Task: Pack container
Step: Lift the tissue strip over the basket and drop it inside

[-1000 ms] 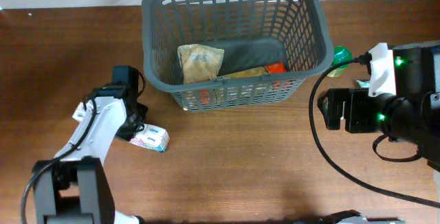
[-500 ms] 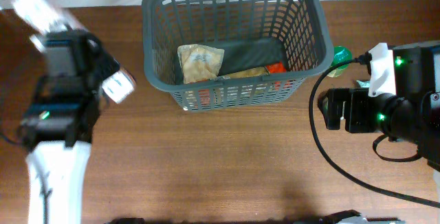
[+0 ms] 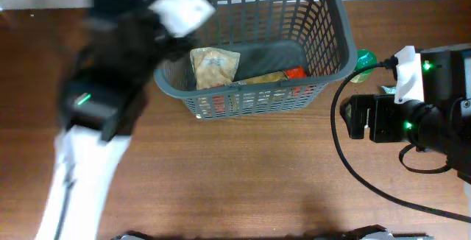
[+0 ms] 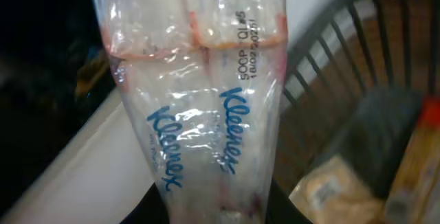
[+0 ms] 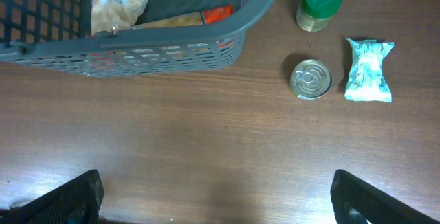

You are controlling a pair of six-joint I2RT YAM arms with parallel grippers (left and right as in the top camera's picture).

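— Fingers (image 4: 146, 209) on my left clamp the Kleenex tissue pack (image 4: 206, 100) over the left rim of the container (image 3: 331, 34), at the worktop's far edge; right fingers (image 5: 75, 196) gape, empty
— Placing it?
— Clear the rim, lower onto bare floor beside the beige bag (image 3: 213, 67), then release
— Unclear?
— Overhead smears my left arm; pack hides my fingertips, grip depth unknown

One basket (image 3: 257, 101) — one tissue pack (image 4: 206, 114), one can (image 5: 311, 79), one jar (image 5: 320, 3), one packet (image 5: 369, 69).
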